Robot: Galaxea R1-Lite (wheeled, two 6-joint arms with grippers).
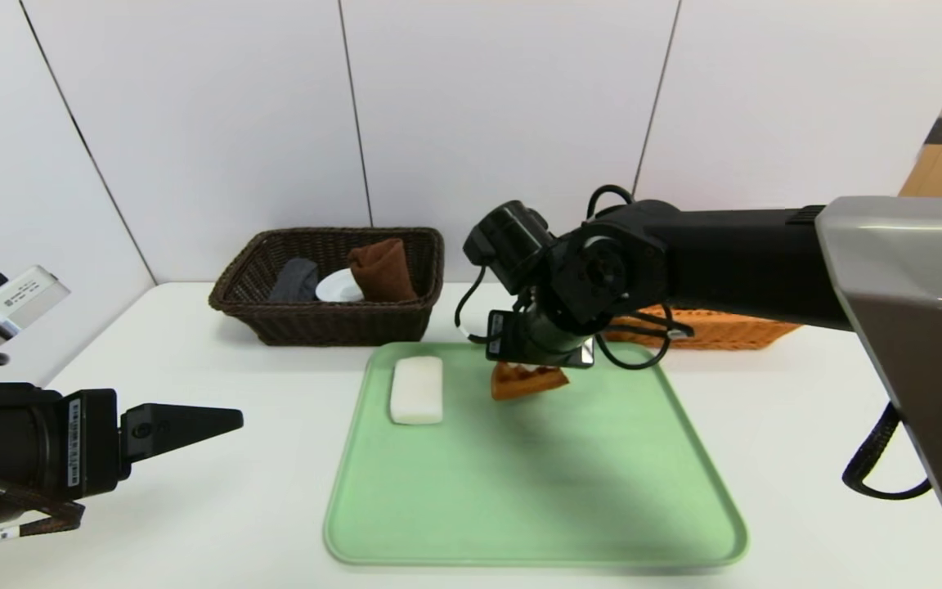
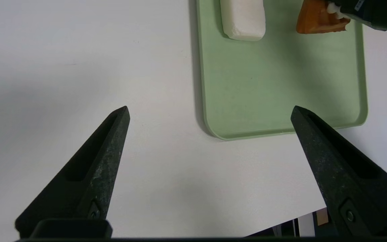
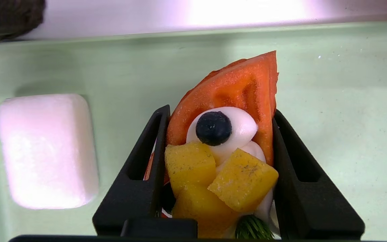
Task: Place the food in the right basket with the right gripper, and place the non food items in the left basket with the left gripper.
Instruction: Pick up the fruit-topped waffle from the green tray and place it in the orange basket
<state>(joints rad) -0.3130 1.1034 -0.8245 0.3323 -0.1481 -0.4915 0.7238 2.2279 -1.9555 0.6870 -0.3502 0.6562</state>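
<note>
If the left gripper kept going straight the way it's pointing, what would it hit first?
Probably the green tray: the open left gripper hovers over bare table aimed toward the tray's near corner. The white bar lies farther along; height above the table is hard to judge.

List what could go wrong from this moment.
1. The right tool grips the toy waffle tilted, by its sides; it might slip on the way to the orange basket.
2. The white bar lies near the waffle on the green tray; the open left tool, reaching for it, might meet the right arm.
</note>
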